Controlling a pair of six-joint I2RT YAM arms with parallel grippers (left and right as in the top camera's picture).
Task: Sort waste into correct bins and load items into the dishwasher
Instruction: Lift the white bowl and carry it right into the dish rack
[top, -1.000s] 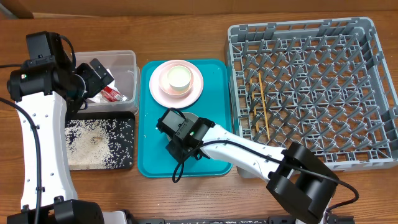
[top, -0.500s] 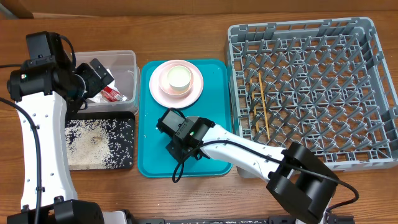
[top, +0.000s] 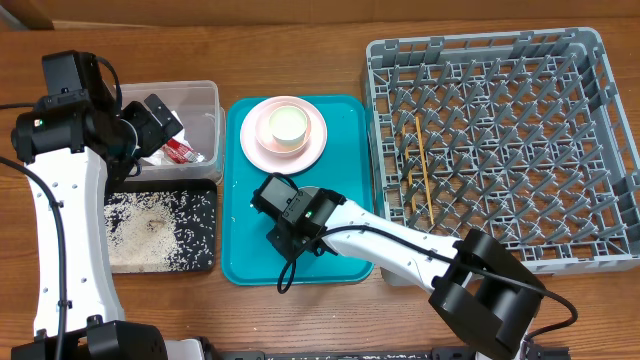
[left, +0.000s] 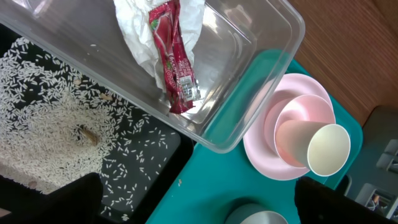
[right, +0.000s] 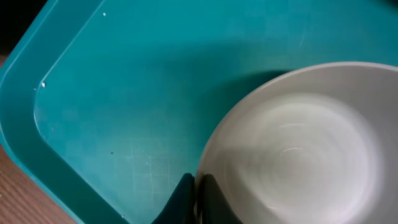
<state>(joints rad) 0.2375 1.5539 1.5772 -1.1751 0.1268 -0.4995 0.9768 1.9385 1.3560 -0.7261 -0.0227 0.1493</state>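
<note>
My right gripper (right: 196, 194) is shut on the rim of a white bowl (right: 298, 143) that rests on the teal tray (right: 124, 93); from overhead the gripper (top: 290, 222) hides most of the bowl. My left gripper (left: 199, 208) is open and empty, hovering over the clear tub (top: 205, 100). The tub holds the crumpled napkin (left: 134, 25) and the red sauce packet (left: 174, 62). Rice (top: 150, 230) lies in the black tray (top: 205, 262). The pink plate (top: 312, 150) carries a bowl with a small cup (left: 328, 149) in it. Chopsticks (top: 421, 170) lie in the grey dish rack (top: 500, 150).
The teal tray (top: 240, 250) sits between the two bins and the rack. The right arm reaches in from the lower right across the tray's front corner. A few stray grains lie on the tray (left: 180, 182). Bare wood table (top: 300, 60) lies beyond.
</note>
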